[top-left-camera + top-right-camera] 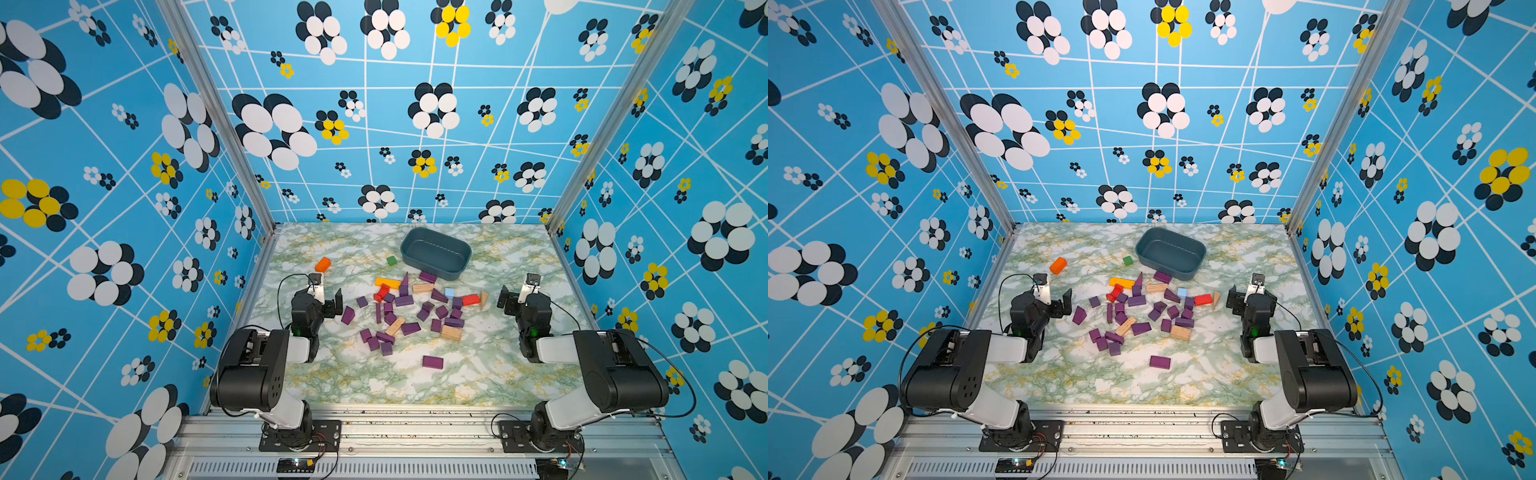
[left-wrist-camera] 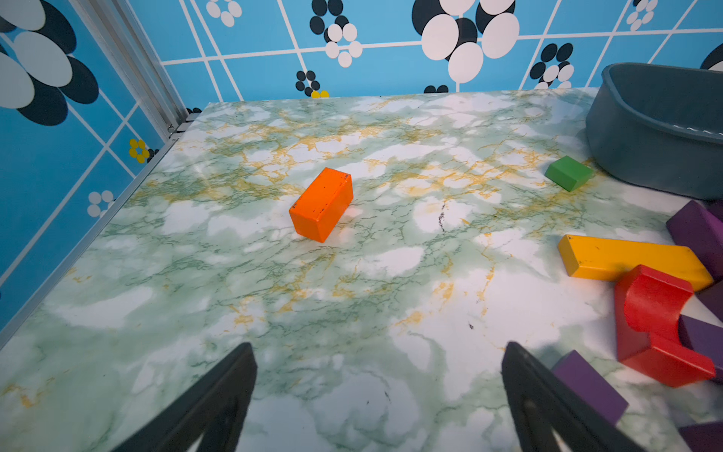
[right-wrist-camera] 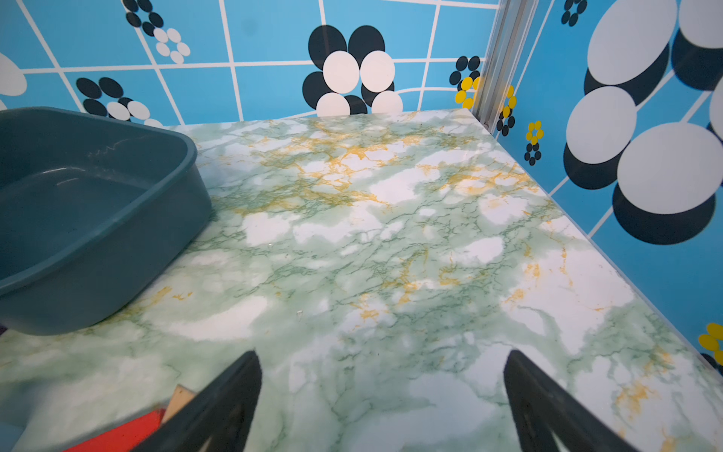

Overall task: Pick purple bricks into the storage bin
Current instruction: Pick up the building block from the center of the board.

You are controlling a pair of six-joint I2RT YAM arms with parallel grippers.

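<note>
Table (image 1: 415, 382): marbled. Bin (image 1: 440, 272): far centre. Left gripper (image 2: 377, 352) and right gripper (image 3: 381, 356): jaws spread wide, gripping nothing, flanking the pile. Purple bricks (image 1: 409, 328): scattered mid-table on the near side of the bin, mixed with other colours.

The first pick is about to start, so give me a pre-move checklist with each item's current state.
1. The left gripper ready: ok, fingers apart, nothing between them.
2. The right gripper ready: ok, fingers apart, nothing between them.
3. The storage bin ready to receive: ok, upright at the far side of the table, nothing seen inside.
4. An easy first target: ok, the lone purple brick lies flat on the near side, apart from the others.
5. The purple bricks clear of other colours: not ok, a tan block and a red block lie among them.
</note>
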